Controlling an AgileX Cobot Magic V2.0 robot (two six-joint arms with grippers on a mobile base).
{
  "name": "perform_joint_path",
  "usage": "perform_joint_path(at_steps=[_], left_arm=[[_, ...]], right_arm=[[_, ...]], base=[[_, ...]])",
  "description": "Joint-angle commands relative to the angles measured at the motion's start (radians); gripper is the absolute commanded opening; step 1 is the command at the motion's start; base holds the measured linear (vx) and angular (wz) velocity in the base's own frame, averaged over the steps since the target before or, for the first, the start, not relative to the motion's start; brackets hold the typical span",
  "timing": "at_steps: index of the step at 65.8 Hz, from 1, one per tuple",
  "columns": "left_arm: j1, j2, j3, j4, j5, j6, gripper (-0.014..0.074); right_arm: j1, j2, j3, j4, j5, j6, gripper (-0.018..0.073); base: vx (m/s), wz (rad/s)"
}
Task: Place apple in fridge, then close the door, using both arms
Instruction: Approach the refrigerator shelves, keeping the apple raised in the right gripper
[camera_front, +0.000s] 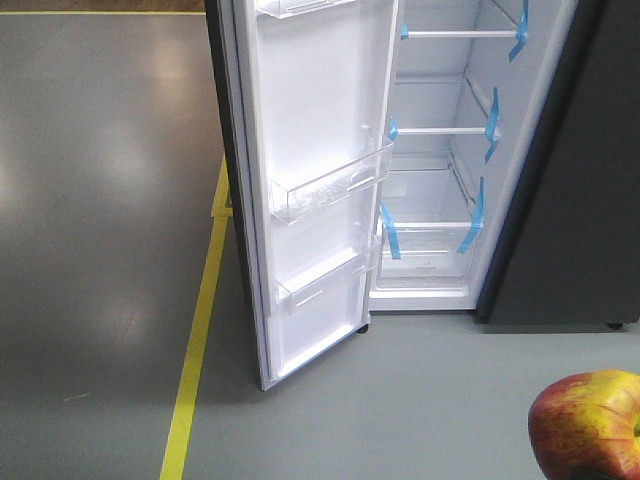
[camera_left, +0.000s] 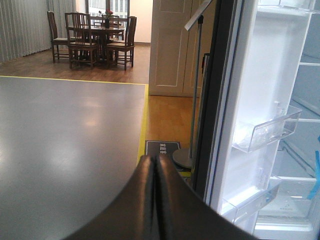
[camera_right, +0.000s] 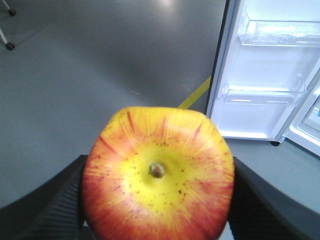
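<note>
A red and yellow apple (camera_right: 159, 175) fills the right wrist view, stem end facing the camera, and my right gripper (camera_right: 158, 200) is shut on it with a black finger on each side. The apple (camera_front: 588, 422) also shows at the bottom right of the front view, held above the floor. The fridge (camera_front: 450, 170) stands ahead with its white interior exposed. Its door (camera_front: 320, 180) is swung wide open to the left, its clear bins facing out. My left gripper (camera_left: 156, 162) is shut on nothing, hovering left of the door (camera_left: 260, 115).
A yellow floor line (camera_front: 200, 330) runs along the grey floor left of the door. A chrome post on a round base (camera_left: 192, 125) stands behind the door's edge. A dining table with chairs (camera_left: 95, 40) is far off. A dark panel (camera_front: 580, 200) flanks the fridge's right side.
</note>
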Motion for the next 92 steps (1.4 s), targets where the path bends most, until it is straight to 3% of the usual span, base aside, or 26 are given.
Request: perform_joint_path(at_steps=[1, 92], left_arm=[[-0.001, -0.015, 0.029, -0.004, -0.072, -0.007, -0.0006], [-0.001, -0.015, 0.029, -0.004, -0.072, -0.007, -0.0006]], right_arm=[[-0.001, 0.006, -0.025, 0.018, -0.069, -0.003, 0.0365], [-0.001, 0.006, -0.025, 0.018, -0.069, -0.003, 0.0365]], base=[[0.09, 0.00], [0.08, -0.01]])
